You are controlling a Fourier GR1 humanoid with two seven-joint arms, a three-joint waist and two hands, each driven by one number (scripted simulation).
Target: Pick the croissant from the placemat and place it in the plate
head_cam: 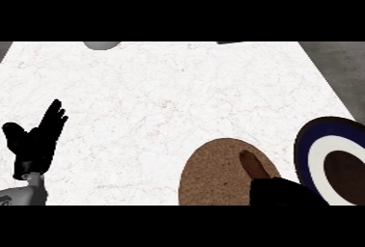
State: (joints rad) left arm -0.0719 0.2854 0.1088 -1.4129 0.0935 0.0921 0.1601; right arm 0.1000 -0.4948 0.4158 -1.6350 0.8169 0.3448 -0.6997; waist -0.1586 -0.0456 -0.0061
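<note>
One croissant [249,164] lies on the placemat [210,176] near the plate [318,153], right robot hand [285,194] covering its end, grip unclear.

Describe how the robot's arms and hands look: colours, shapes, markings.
The left hand is black, with slim fingers and a thumb. The left forearm is grey and rounded, with a small dark marking near the picture's left edge. The right hand shows only as a black shape at the lower edge; the arm behind it is out of view. No cables show.
</note>
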